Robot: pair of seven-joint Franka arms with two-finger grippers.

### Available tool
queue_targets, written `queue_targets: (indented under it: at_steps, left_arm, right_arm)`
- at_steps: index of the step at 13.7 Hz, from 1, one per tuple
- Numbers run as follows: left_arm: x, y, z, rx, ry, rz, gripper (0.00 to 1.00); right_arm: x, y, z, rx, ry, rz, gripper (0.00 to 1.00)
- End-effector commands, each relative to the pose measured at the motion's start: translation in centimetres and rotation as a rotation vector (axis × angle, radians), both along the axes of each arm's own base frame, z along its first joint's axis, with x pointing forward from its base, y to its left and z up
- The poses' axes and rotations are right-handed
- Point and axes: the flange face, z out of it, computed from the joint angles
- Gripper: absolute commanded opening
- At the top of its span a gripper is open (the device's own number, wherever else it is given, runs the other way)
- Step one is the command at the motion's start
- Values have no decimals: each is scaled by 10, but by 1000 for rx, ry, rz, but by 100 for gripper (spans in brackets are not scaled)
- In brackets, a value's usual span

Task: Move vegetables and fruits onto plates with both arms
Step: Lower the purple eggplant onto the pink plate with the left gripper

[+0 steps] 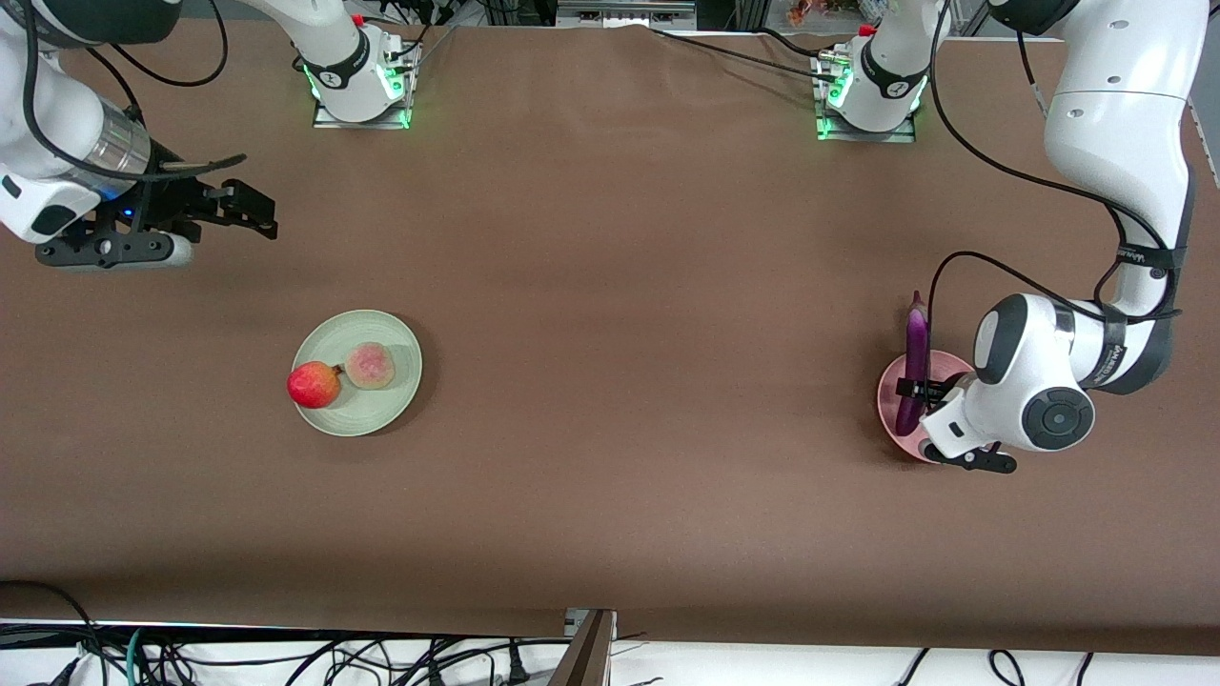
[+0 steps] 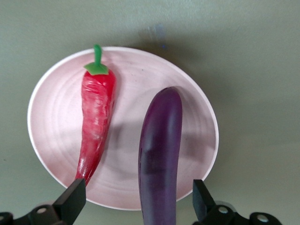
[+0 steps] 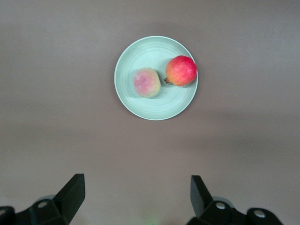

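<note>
Left end effector point(image 2: 136, 206): black two-finger tool low over the pale pink round matte plate point(image 1: 891, 419), fingers point(image 2: 70, 201) spread apart and gripping nothing; the eggplant's near part runs through the gap between them with clear space on either side.
Long slender glossy purple eggplant point(image 2: 159, 159): directly under the left end effector, lying across the pink plate point(image 2: 51, 117); in the front view its stem end point(image 1: 917, 329) sticks out past the plate rim on the side away from the front camera.
Thin curved red chili pepper with a green stem point(image 2: 96, 122): on the same pink plate, beside the eggplant and not touching it; its pointed tip lies close by one finger of the left end effector.
Right end effector point(image 1: 250, 210): black two-finger tool raised over bare worktop at the right arm's end, fingers point(image 3: 70, 194) held apart and empty; this arm is moving.
Pale green round matte plate point(image 1: 391, 391): on the worktop, well apart from the right end effector and nearer to the front camera than the spot under it.
Small round red pomegranate point(image 1: 314, 384): at the green plate's point(image 3: 154, 110) rim, overhanging the edge slightly.
Round dull yellowish-pink peach point(image 1: 369, 365): on the green plate, just beside the pomegranate point(image 3: 181, 70), nearer the plate's middle.
Brown worktop point(image 1: 629, 314): carries both plates, one toward each arm's end.
</note>
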Motion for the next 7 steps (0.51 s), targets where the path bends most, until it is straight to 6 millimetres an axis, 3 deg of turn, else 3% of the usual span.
queue_targets:
  at_steps: [1,5,7]
  left_arm:
    - [7,-5,65,12,-90,-7,100]
    - [-6,-31,196,14,-215,-28,100]
    - [-30,-37,262,-27,-240,3,100]
  right_arm:
    - [0,-13,-2,-2,-5,20,99]
    - [3,-11,1,-3,-21,25,99]
    - [6,-9,4,-3,-34,14,100]
